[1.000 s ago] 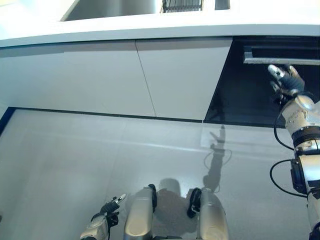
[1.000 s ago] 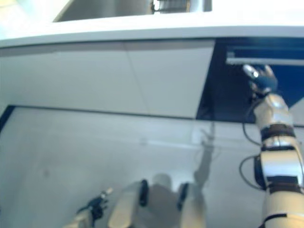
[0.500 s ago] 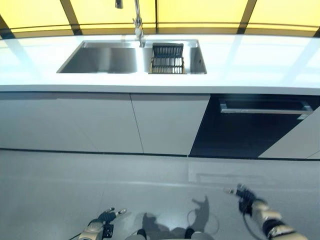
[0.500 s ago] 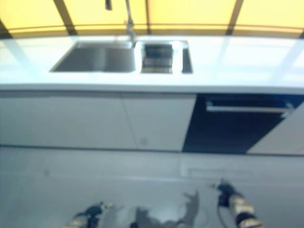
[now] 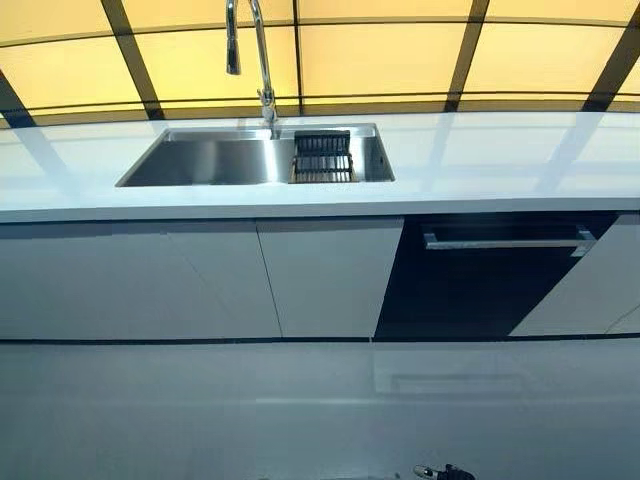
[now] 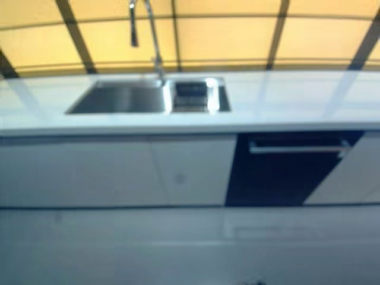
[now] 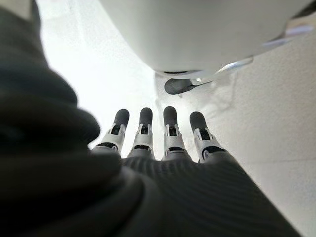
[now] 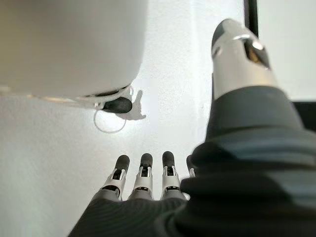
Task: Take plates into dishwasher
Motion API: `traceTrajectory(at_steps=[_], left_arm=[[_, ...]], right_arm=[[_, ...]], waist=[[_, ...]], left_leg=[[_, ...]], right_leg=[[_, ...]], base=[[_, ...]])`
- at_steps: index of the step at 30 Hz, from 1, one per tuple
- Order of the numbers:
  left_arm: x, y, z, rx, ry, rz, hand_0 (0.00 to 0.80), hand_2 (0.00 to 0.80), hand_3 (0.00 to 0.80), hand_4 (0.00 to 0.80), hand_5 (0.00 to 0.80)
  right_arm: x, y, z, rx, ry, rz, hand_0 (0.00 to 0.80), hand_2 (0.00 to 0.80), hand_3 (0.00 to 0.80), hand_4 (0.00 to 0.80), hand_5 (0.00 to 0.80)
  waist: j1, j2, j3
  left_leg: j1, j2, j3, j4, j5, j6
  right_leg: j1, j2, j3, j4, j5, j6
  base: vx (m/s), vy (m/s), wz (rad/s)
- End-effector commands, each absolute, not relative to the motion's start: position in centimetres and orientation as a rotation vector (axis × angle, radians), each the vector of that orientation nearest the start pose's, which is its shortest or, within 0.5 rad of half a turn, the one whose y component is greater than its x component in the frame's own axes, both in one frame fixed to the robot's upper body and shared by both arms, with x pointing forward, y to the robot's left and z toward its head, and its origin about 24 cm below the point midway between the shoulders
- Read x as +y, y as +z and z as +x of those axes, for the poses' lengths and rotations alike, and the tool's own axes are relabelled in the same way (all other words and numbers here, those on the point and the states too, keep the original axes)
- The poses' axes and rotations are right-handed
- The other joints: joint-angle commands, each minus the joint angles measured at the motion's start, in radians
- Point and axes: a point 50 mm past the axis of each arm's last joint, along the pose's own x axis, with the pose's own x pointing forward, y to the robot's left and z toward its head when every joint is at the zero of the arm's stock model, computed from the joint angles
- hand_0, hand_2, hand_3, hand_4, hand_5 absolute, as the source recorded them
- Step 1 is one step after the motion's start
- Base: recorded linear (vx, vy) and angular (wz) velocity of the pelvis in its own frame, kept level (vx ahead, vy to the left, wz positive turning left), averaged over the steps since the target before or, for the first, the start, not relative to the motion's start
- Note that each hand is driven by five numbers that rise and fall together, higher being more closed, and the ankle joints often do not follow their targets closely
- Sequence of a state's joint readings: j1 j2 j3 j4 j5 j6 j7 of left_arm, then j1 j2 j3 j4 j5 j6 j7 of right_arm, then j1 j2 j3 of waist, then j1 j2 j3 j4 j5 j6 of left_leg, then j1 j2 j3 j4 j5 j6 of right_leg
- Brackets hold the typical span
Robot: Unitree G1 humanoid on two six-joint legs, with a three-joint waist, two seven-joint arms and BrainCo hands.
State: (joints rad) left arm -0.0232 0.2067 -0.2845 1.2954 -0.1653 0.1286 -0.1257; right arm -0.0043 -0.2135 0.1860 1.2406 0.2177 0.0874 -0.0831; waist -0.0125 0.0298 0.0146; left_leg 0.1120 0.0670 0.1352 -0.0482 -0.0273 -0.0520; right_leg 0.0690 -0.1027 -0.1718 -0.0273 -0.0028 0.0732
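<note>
White surface (image 5: 480, 150) carries a steel sink (image 5: 215, 160) with a dark rack (image 5: 322, 158) in its right basin and a tall tap (image 5: 262, 60) behind; no plates visible anywhere, rack contents hard to make out; dishwasher (image 5: 480, 285), dark front with bar handle (image 5: 500, 241), closed below the surface at right; right hand (image 8: 143, 180) empty, fingers straight, hanging over the floor (image 5: 200, 410), only its tips cut in at the head view's bottom edge; left hand (image 7: 158, 136) likewise straight-fingered, empty, seen only in its wrist view
</note>
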Motion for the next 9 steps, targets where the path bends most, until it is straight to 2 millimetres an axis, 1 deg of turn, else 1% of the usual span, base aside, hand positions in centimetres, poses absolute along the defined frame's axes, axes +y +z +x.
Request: traceTrajectory(at_steps=[1, 5, 9], left_arm=[[20.81, -17.00, 8.22, 1.387, -0.085, 0.151, 0.000, 0.000, 0.000, 0.000, 0.000], [20.92, -16.95, 8.33, 1.380, -0.086, 0.143, 0.000, 0.000, 0.000, 0.000, 0.000], [20.46, -17.04, 8.15, 1.382, -0.108, 0.133, 0.000, 0.000, 0.000, 0.000, 0.000]], right_arm=[[-21.42, -16.53, 9.92, 1.301, -0.101, -0.272, 0.000, 0.000, 0.000, 0.000, 0.000], [-21.62, -16.52, 9.79, 1.308, -0.101, -0.314, 0.000, 0.000, 0.000, 0.000, 0.000], [-21.11, -16.69, 9.45, 1.319, -0.070, -0.321, 0.000, 0.000, 0.000, 0.000, 0.000]], waist=[[-0.012, -0.054, 0.040], [-0.009, -0.053, 0.042], [-0.009, -0.053, 0.043]], left_leg=[[-0.004, 0.017, -0.009, -0.026, 0.037, 0.018], [-0.002, 0.015, -0.014, -0.027, 0.035, 0.020], [0.004, 0.012, -0.018, -0.028, 0.031, 0.022]], right_leg=[[0.013, -0.070, 0.029, -0.048, 0.095, 0.049], [0.016, -0.070, 0.029, -0.050, 0.094, 0.050], [0.021, -0.071, 0.032, -0.052, 0.095, 0.053]], base=[[0.000, 0.000, 0.00], [0.009, 0.002, 0.00], [0.033, 0.007, -0.01]])
